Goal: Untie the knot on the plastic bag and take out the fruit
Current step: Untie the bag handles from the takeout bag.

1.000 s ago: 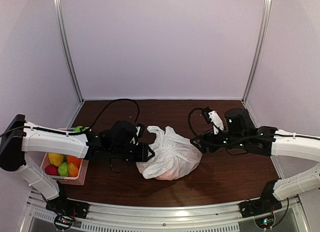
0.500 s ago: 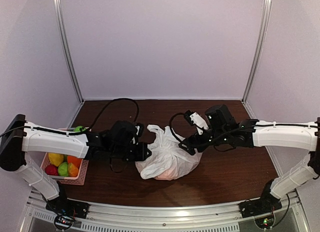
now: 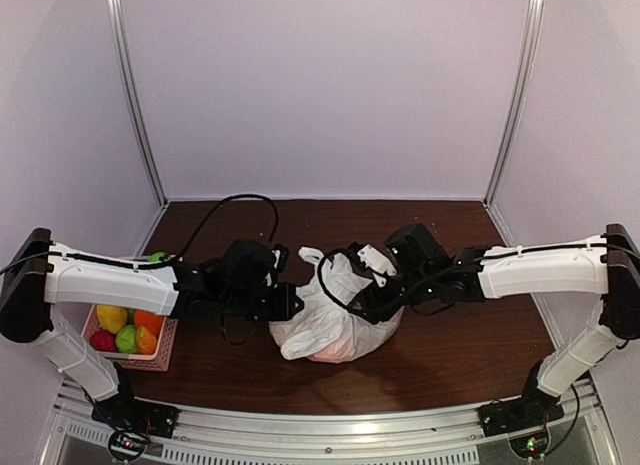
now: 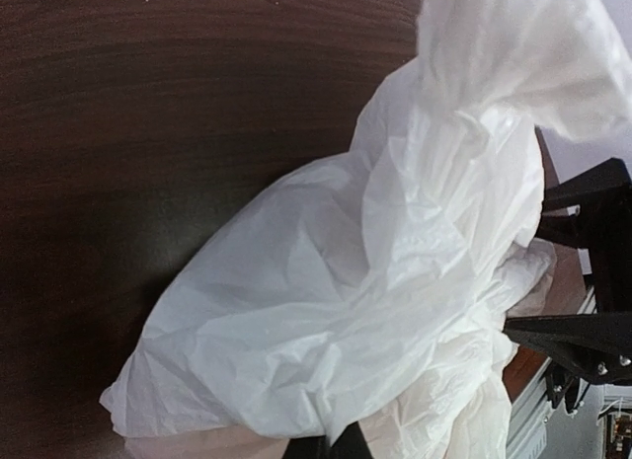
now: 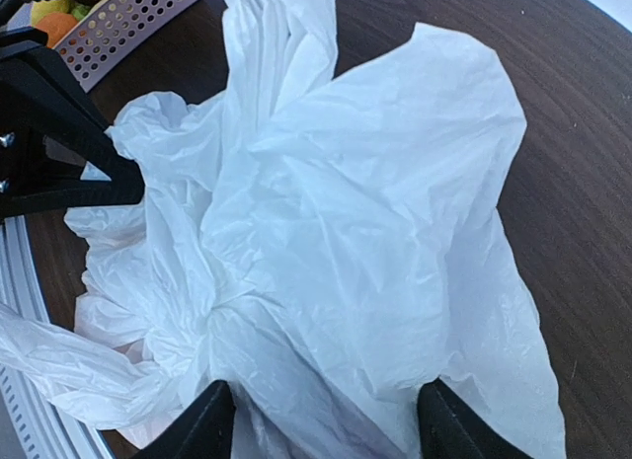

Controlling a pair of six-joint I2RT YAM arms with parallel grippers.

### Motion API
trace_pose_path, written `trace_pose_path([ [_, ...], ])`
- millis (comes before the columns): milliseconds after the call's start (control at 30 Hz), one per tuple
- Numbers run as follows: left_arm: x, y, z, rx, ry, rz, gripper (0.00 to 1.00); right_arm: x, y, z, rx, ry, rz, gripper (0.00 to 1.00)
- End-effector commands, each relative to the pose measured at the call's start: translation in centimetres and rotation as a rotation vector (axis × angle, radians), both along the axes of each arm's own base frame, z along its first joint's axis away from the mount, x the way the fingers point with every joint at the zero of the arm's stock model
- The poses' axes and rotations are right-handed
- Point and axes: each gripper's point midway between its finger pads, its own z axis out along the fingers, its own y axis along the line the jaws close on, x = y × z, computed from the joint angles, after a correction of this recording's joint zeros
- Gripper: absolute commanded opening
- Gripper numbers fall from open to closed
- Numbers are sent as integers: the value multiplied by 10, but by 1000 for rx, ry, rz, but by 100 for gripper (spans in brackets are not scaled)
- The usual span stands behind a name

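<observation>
Standing here, I can read no writing at all: no label, brand, number or sign in any view. The plastic bag [image 3: 338,323] on the tabletop is plain white, with no print on it.
</observation>
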Motion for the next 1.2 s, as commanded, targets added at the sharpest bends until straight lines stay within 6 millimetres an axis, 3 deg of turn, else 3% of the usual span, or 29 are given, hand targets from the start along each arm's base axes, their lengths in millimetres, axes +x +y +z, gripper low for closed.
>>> trace_pose_path([
  [0,6,-8,10,-11,-39,-6,0,1,12,5,21,-17,8,56],
  [67,6,-8,10,-8,-38,-4,0,1,12,5,30,-22,3,45],
  [200,8,-7,12,-6,-51,2,0,1,12,22,91,-48,-20,10],
  [267,11,-10,17,-7,-73,-5,0,0,10,33,128,-61,-33,0],
  [500,26,-17,38,14,-153,-14,0,-2,-4,66,218,-111,-98,0],
  [767,42,-2,14,75,-121,23,0,-1,-26,33,199,-75,-219,0],
  [900,44,7,4,100,-107,28,0,-3,-27,25,229,-51,-234,0],
  [1067,37,-8,14,66,-119,-80,0,-5,-22,30,248,-50,-220,0],
  [1167,39,-8,33,74,-168,-95,21,-5,-20,34,254,-55,-214,0],
])
